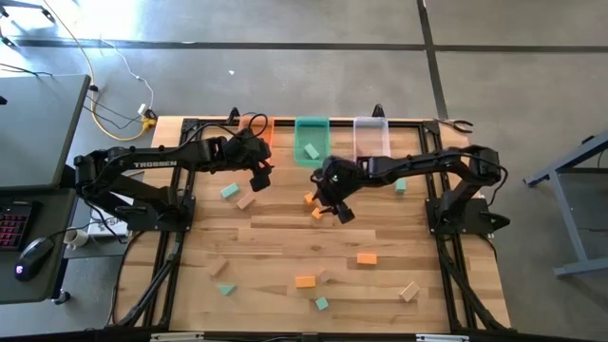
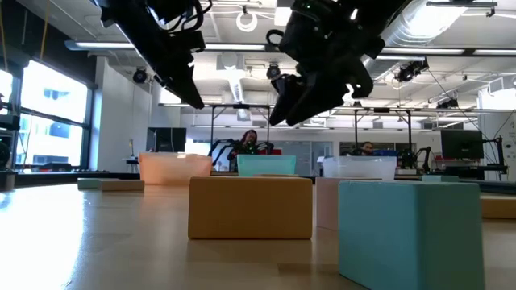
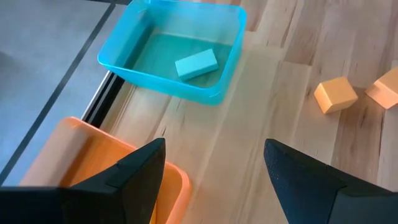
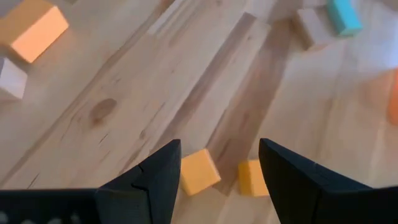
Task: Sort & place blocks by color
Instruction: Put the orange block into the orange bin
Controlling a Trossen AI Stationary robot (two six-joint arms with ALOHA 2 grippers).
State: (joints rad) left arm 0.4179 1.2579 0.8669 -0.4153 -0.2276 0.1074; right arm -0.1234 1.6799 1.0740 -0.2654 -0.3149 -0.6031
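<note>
Between the right jaws (image 4: 217, 163), spread and holding nothing, two orange cubes (image 4: 198, 170) are lying on the bench (image 4: 124, 93) just below. This looks like the pick step: the right arm is needing to drop over one cube and close. Left jaws (image 3: 214, 168) are hanging wide and empty, the orange bin (image 3: 81, 155) beside them, the teal bin (image 3: 230, 37) with a teal block (image 3: 196, 63) ahead.

Bright ceiling lights, soft shadows, blurred foreground
</note>
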